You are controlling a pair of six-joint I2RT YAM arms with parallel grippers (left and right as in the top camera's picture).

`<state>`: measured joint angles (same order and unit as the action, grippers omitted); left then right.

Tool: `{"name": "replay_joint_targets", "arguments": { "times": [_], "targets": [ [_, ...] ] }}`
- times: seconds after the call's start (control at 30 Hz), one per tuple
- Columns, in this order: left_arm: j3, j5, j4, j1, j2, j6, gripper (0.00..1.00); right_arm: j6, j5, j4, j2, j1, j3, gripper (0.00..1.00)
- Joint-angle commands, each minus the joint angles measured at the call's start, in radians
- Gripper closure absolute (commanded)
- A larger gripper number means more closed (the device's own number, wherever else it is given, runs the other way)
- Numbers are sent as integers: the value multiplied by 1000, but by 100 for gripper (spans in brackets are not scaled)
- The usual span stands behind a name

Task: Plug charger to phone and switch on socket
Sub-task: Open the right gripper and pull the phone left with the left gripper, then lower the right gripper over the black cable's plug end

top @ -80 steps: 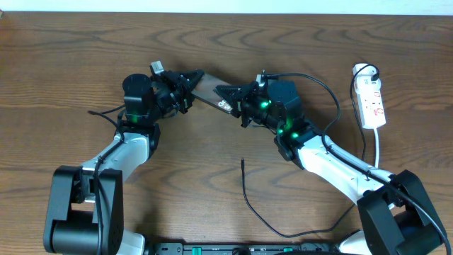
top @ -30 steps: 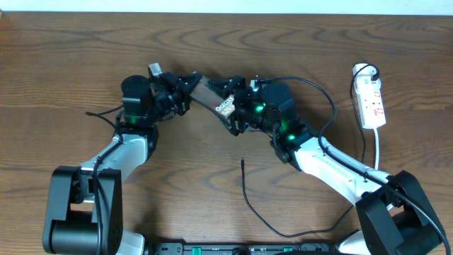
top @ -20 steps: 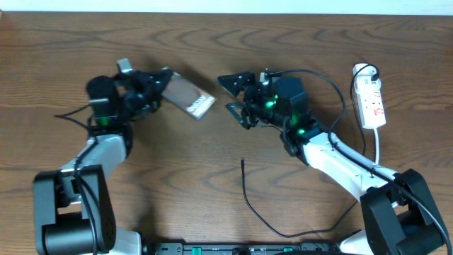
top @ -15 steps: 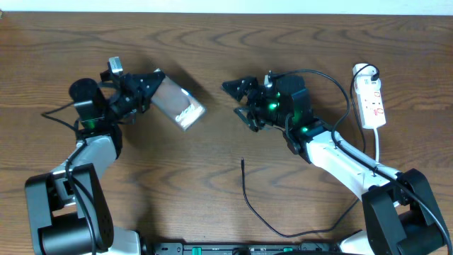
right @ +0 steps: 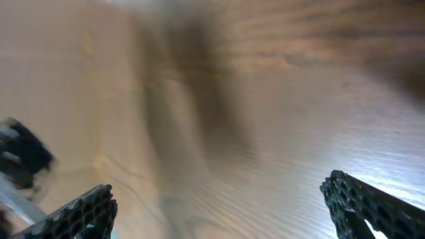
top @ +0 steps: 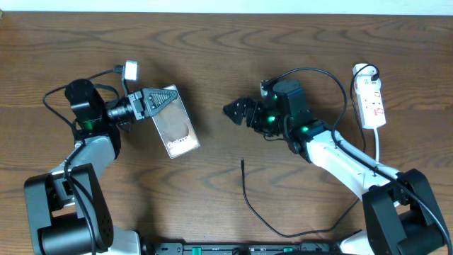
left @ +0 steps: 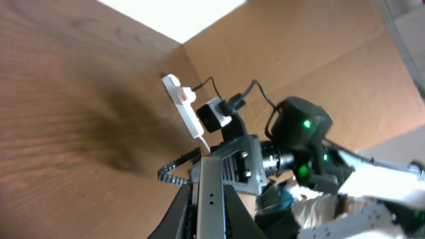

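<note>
The phone (top: 177, 125), a dark slab with white lettering at its near end, hangs tilted over the table left of centre. My left gripper (top: 158, 100) is shut on its far end. In the left wrist view the phone's grey edge (left: 211, 207) stands between the two dark fingers. My right gripper (top: 236, 111) is open and empty, a hand's width right of the phone. Its fingers (right: 85, 214) stand wide apart over bare wood. The charger's plug tip (top: 242, 162) lies on the table below the right gripper. The white socket (top: 372, 100) lies at the far right.
The charger cable (top: 263, 220) curls from the tip toward the front edge. The socket's white cord (top: 378, 151) runs toward the front beside the right arm. In the left wrist view the socket (left: 186, 107) and the right arm (left: 300, 131) show beyond the phone.
The two grippers were together on the phone at the centre. My left arm has swung left with the phone, turning it. The right gripper has drawn back a little to the right, empty.
</note>
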<state>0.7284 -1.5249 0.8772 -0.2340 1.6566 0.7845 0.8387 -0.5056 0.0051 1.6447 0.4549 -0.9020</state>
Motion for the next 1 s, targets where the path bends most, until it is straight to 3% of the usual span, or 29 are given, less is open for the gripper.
{"name": "replay_joint_targets", "arguments": {
  "times": [0.0, 0.23, 0.47, 0.6, 0.73, 0.97],
  "targets": [
    [12, -48, 41, -5, -16, -33, 93, -197, -17, -117, -2, -24, -82, 1],
    [12, -48, 64, -31, -16, -33, 92, -370, 10, -609, -2, -57, -333, 1],
    [12, -48, 59, -34, -16, -33, 93, -383, 114, -896, 2, -19, -394, 5],
    [12, -48, 54, -34, -16, -33, 93, -375, 164, -963, 6, 34, -370, 6],
    [12, -48, 39, -34, -16, -32, 93, -362, 175, -955, 6, 106, -317, 1],
    [12, -48, 37, -34, -16, -32, 92, -144, 278, -909, 9, 210, -205, 4]
  ]
}}
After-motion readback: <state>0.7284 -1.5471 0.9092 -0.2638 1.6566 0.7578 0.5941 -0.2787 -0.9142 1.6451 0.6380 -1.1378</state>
